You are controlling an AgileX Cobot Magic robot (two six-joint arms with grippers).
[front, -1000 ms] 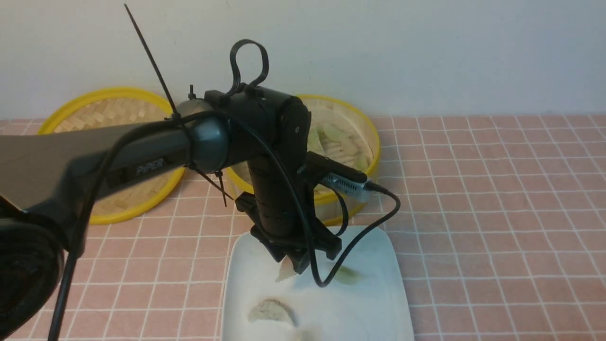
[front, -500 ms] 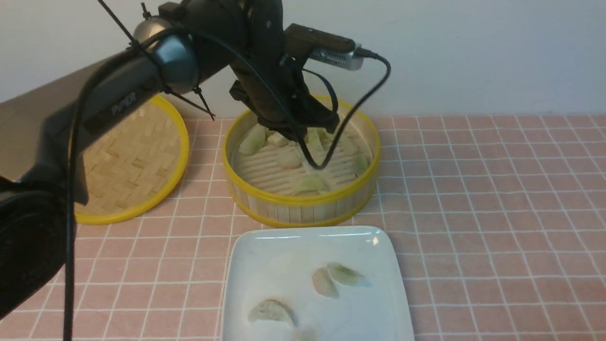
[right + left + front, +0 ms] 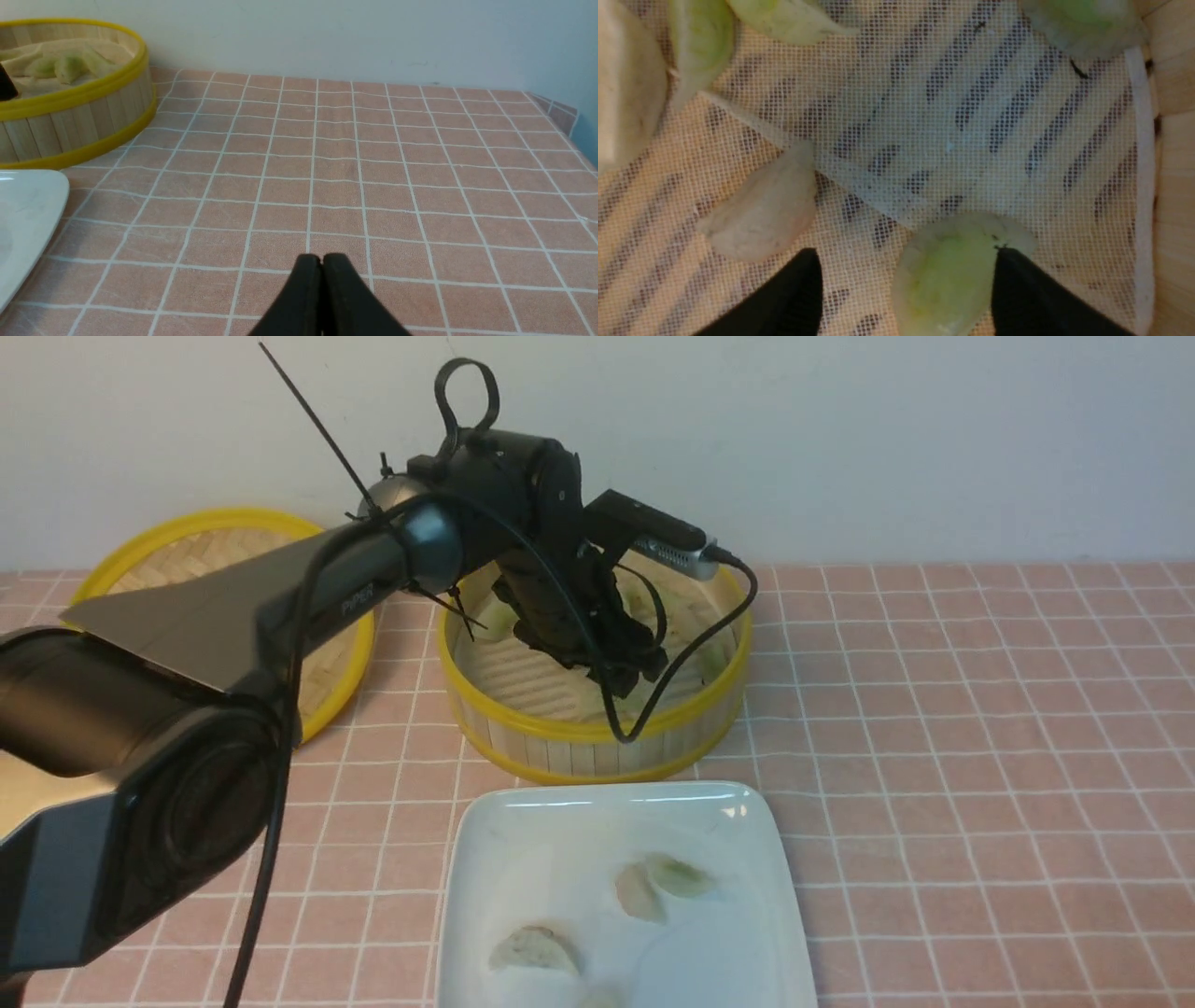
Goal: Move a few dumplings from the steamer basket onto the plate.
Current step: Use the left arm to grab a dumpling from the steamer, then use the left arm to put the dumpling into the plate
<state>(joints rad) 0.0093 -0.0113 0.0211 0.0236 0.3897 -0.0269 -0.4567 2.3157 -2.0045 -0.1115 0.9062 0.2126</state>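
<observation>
Black robot arm (image 3: pixel 322 593), left of frame, marked "PiPER"; left end effector (image 3: pixel 906 289) spread wide above a pale green dumpling (image 3: pixel 957 270). Right end effector (image 3: pixel 322 298), bottom centre of its wrist view, clenched.

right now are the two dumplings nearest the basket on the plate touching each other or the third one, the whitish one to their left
Apart from the whitish dumpling: the front view shows bare plate between.

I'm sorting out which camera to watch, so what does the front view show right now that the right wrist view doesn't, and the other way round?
Only front: the woven lid and dumplings on the plate, such as the whitish one.
Only right wrist: the right gripper, shut.
Both: the steamer basket with dumplings inside, part of the plate, the tiled tabletop and the wall.
</observation>
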